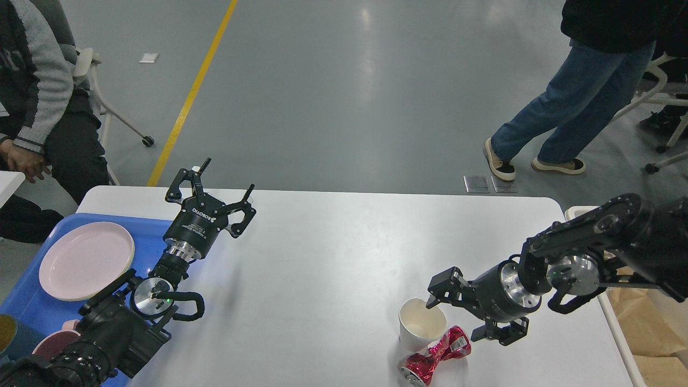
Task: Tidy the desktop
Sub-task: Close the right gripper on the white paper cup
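We see the big white table top with round corners filling the middle of our view, from 9 o'clock across to 3 o'clock. Our left gripper is up over the far left part of the table, at about 10 o'clock, and its two black fingers are spread wide apart with nothing between them. Our right gripper is low at about 4 o'clock. Its fingers are spread too, one by the rim of a white paper cup and one lower down, near a squashed shiny red can. We cannot tell if a finger touches the cup. The cup stands up on the table, and the can lies on its side, touching the cup at 5 o'clock. At 8 o'clock a blue plastic tray sits on the left edge of the table. A round pink plate lies in it.
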